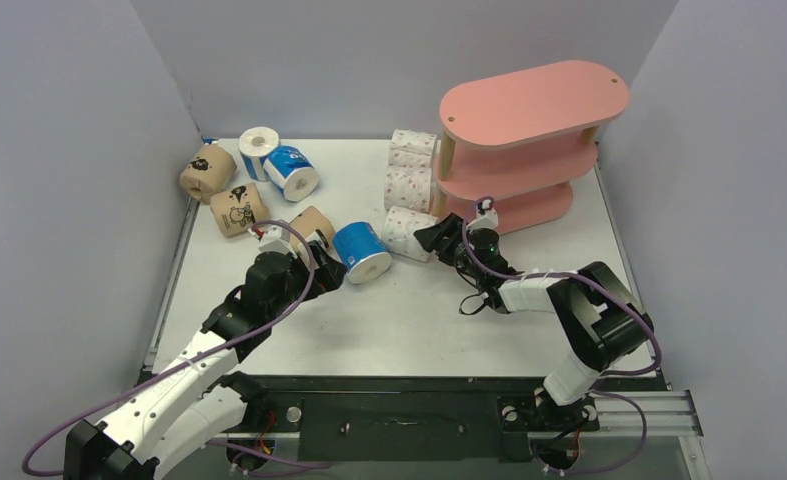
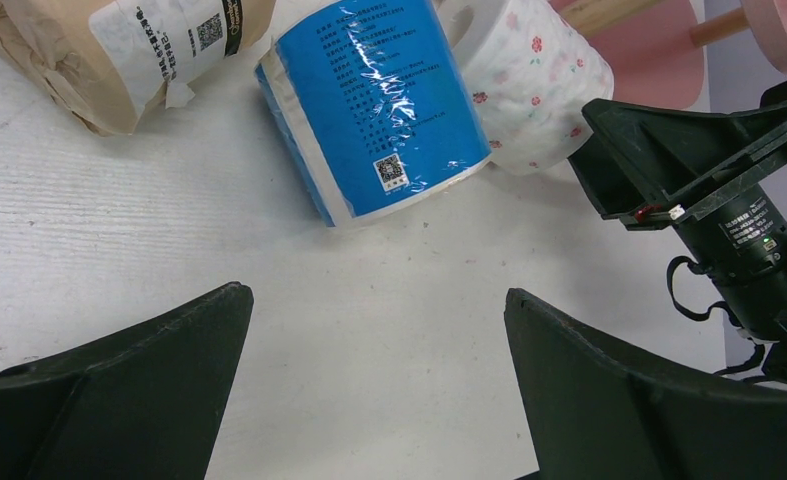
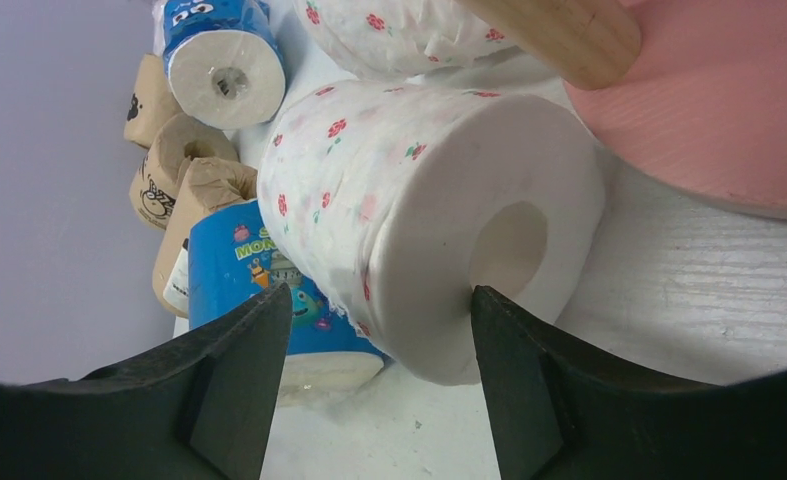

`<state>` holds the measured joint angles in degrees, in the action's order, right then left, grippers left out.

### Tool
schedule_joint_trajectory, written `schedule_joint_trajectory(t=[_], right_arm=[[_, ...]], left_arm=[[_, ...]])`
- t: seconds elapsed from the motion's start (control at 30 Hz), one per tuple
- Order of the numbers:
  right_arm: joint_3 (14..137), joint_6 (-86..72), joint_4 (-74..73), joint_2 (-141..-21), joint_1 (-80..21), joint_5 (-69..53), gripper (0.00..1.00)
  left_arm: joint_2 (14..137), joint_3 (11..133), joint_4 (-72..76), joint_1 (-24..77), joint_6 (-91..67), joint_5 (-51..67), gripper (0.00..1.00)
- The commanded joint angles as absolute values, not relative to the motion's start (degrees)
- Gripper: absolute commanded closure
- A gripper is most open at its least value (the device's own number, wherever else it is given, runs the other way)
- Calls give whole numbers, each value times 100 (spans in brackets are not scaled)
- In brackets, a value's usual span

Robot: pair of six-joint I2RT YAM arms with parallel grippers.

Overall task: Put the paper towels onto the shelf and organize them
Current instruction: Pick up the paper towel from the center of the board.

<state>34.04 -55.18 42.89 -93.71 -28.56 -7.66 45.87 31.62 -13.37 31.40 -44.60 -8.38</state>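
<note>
As the right gripper (image 3: 381, 295) sits half open at a white dotted roll (image 3: 419, 180), it should squeeze, then lift to the shelf (image 3: 729, 110).

Three plain grey-lilac walls close the space: left wall (image 1: 59, 150), back wall (image 1: 369, 60), right wall (image 1: 729, 150). White table (image 1: 409, 320) fills the floor between them, faint grain visible up close. Black plate (image 1: 399, 415) and metal rail (image 1: 659, 408) along the near edge. Light even; shadows soft.
</note>
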Motion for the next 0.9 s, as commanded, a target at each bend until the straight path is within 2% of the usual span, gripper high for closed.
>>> schedule_joint_trajectory(t=[0.0,0.27,0.53,0.87], right_arm=[[3237,-5603,4859,-9282,-3044,-585,38],[2864,-5560,4717,-8815,-3308,-406,37],[2617,-5322,4260,-8110,-3166,181,27],[3058,-5187,4722,-8776,-2998,172,26]], left_arm=[[4540,3149,-1129,3118,-4499,-758,2],[4658,3129,-1020,3119,-4573,-664,2],[4710,3129,-947,3120,-4581,-653,2],[4682,3120,-944,3118,-4619,-636,2]])
